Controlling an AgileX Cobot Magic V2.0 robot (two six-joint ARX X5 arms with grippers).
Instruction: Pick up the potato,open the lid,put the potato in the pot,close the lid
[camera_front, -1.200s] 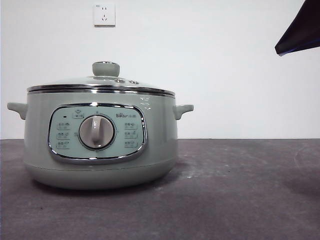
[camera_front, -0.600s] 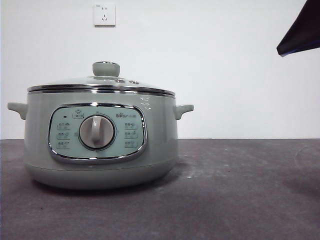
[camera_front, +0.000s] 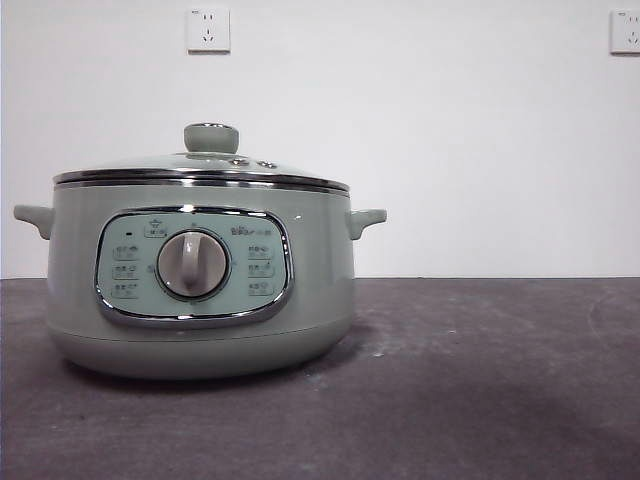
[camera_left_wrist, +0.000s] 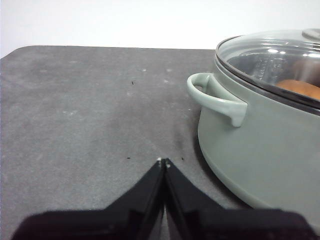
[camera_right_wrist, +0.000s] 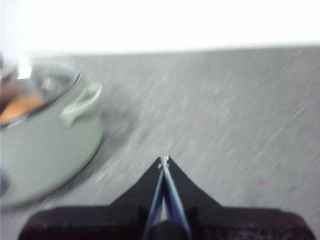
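The pale sage-green pot (camera_front: 200, 290) stands on the dark table at the left of the front view. The glass lid (camera_front: 200, 165) with its green knob sits shut on it. The orange-brown potato (camera_left_wrist: 300, 89) lies inside the pot under the lid; it also shows in the blurred right wrist view (camera_right_wrist: 20, 107). My left gripper (camera_left_wrist: 163, 161) is shut and empty above the table, beside the pot's side handle (camera_left_wrist: 215, 97). My right gripper (camera_right_wrist: 164, 160) is shut and empty, off the pot's other handle (camera_right_wrist: 82, 102). Neither gripper shows in the front view.
The dark grey table (camera_front: 480, 380) stretches to the right of the pot. Two wall sockets (camera_front: 208, 29) sit on the white wall behind, one (camera_front: 625, 30) at the far right.
The dark arm tip at the top right corner of the front view moved aside and has left the picture, uncovering the right wall socket. The pot and lid have not moved.
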